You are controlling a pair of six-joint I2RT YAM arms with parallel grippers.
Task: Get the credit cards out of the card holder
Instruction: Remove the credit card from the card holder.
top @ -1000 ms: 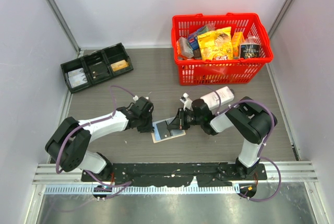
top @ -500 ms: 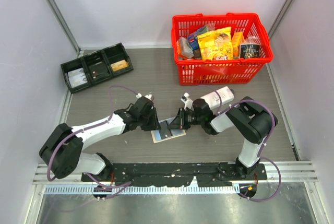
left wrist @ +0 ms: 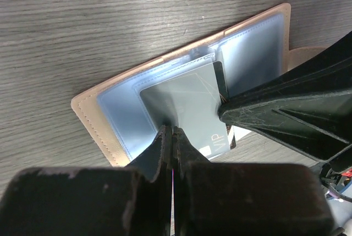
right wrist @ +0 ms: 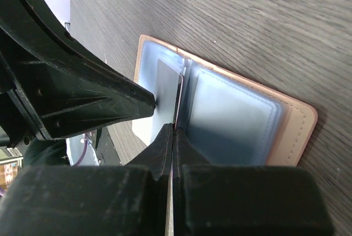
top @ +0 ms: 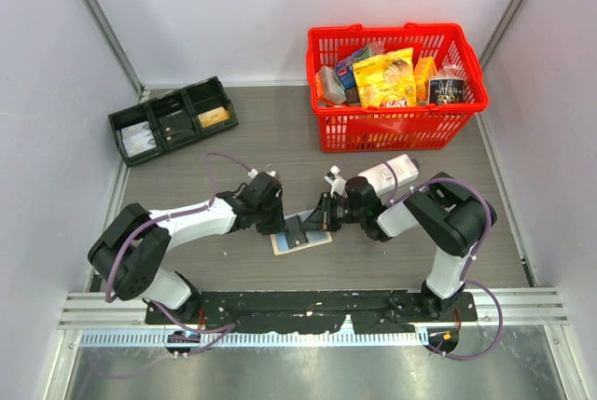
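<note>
Card holder open flat on table, between both arms. Left gripper fully closed, tips on grey card (partly out of its pocket); right gripper likewise closed, at card's edge. Hold on card: cannot tell.

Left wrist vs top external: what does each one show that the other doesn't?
Left wrist only: the grey card lettered VIP, lying over the clear sleeves, with the left hand shut at its near edge. Top external only: the red basket of groceries and the black tray. Shared: the open card holder flat on the table, and the right hand meeting the left over it.
</note>
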